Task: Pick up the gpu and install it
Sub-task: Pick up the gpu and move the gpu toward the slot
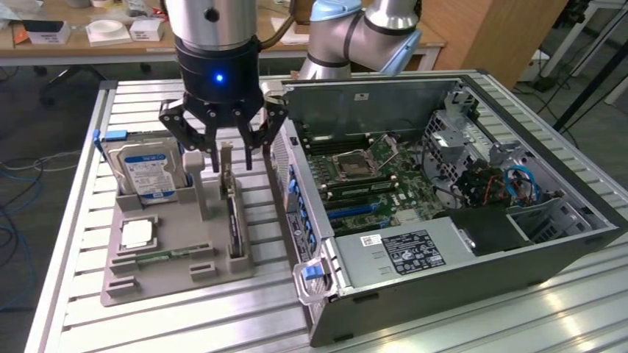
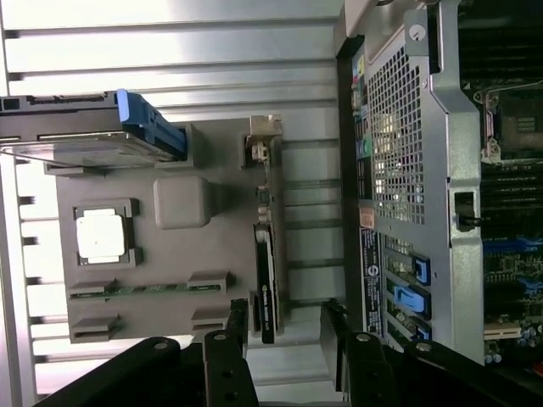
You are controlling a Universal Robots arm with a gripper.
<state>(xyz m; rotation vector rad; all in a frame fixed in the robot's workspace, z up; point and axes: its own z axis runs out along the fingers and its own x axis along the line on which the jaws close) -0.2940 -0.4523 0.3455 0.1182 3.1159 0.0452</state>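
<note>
Beside the case [image 1: 461, 283], the gpu [image 1: 234, 220] is stood on edge in a tray [image 1: 167, 283], under the gripper [image 1: 228, 162], its fingers spread wide and empty. It is judged light, stiff and fragile: best pinched across its top edge.

Thin flat black gpu card [image 1: 234, 220] w/ silver bracket; grey plastic tray [image 1: 176, 278]; silver hard drive [image 1: 149, 173], blue-white label, tray's 11 o'clock.

The gpu [image 1: 234, 224], a thin dark circuit card with a silver metal bracket [image 2: 265, 136] at one end, stands upright on its long edge in a slot of the grey tray [image 1: 162, 283], along the tray's edge on the exterior view's right.
</note>
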